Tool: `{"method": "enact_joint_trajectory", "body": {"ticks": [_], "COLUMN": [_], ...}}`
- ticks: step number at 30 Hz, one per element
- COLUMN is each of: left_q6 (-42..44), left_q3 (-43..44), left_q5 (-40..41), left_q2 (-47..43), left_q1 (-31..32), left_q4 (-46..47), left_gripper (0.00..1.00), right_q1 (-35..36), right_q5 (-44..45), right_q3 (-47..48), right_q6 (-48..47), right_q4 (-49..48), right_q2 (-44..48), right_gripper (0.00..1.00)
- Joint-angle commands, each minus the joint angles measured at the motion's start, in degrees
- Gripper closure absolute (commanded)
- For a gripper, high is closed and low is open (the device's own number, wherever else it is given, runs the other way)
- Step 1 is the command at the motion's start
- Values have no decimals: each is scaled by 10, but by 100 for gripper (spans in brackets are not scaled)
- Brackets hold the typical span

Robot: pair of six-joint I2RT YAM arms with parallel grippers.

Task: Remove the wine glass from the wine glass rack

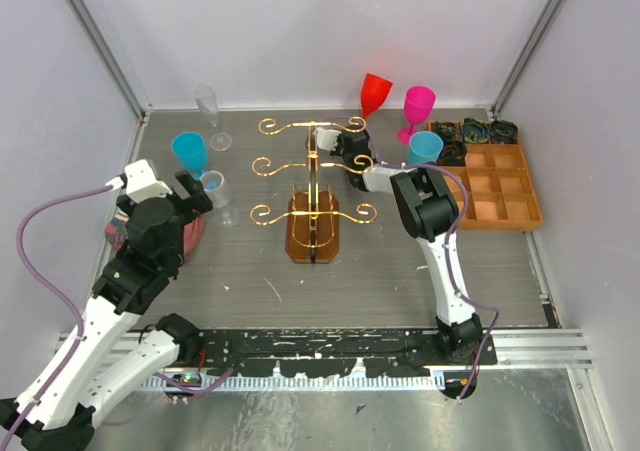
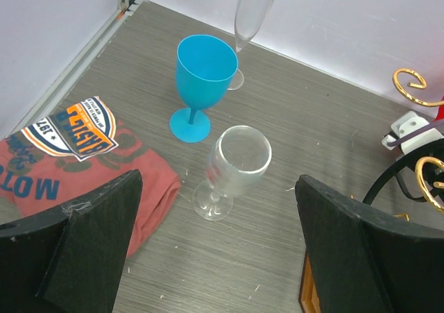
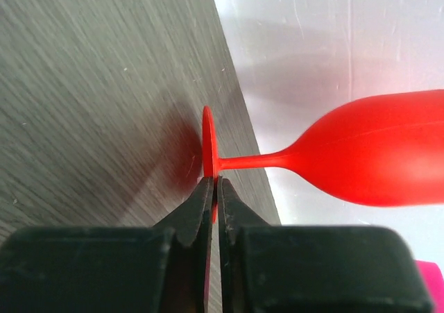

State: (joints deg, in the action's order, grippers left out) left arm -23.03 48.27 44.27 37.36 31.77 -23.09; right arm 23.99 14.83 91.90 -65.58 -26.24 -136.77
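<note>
The red wine glass (image 1: 377, 93) is tilted near the back wall, just right of the top arm of the gold wire wine glass rack (image 1: 314, 161). My right gripper (image 1: 352, 143) is shut on the thin rim of the glass's round foot (image 3: 208, 136), and its jaws (image 3: 214, 188) pinch that disc close to the table surface. No glass shows on the rack's scrolled arms. My left gripper (image 1: 200, 186) hangs open at the left over a clear glass (image 2: 236, 164), holding nothing.
At the left are a blue glass (image 1: 189, 151), a clear flute (image 1: 208, 106) and a red printed cloth (image 2: 83, 160). At the back right stand a pink glass (image 1: 417, 106) and another blue glass (image 1: 424, 148), beside an orange wooden compartment tray (image 1: 495, 186).
</note>
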Motion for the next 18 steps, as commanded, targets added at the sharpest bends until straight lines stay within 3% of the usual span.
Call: {"method": "enact_joint_trajectory", "body": {"ticks": [1,7,18], "left_q6": [9,9,0], "left_q3": [7,-3,-11], "left_q5": [15,45,39], "left_q2": [-5,-32,-39], "left_q1": [0,0,1], "left_q4": [12,10,12], "left_gripper": [2,2,2], "right_q1": [6,14,22], "right_q5": [38,48,63], "right_q3": [-27,-52,-79], "right_q6": [-40,-53,-60], "right_q4": [-85,-140,-173], "right_q2": [-24,-32,-36], "right_gripper": [87,83,41]}}
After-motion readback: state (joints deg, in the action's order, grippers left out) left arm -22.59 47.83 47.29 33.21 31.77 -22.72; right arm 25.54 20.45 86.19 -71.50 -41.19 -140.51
